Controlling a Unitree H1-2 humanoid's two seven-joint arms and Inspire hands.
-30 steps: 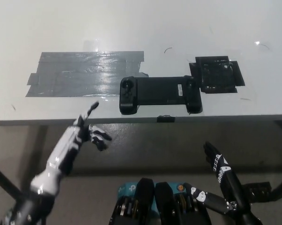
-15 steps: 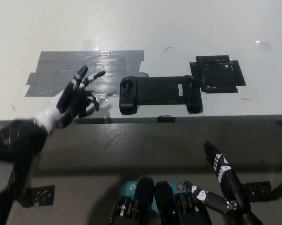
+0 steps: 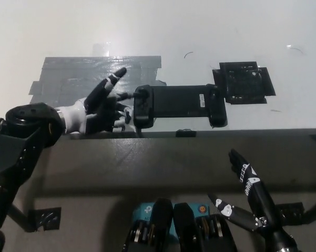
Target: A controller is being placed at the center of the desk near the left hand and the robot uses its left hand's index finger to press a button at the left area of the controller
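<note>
Nearest us, the right hand (image 3: 250,197) rests low at the lower right, below the desk edge, its fingers spread and holding nothing. Farther up, our left hand (image 3: 102,107) lies over the front of the white desk (image 3: 200,31), index finger pointing out, thumb raised and the other fingers curled, gripping nothing; one fingertip touches the left end of the black controller (image 3: 179,105), which lies flat near the desk's front edge between the grey tape patch (image 3: 73,79) and the black pad (image 3: 244,83). Half a second ago that hand hovered left of the controller, clear of it.
</note>
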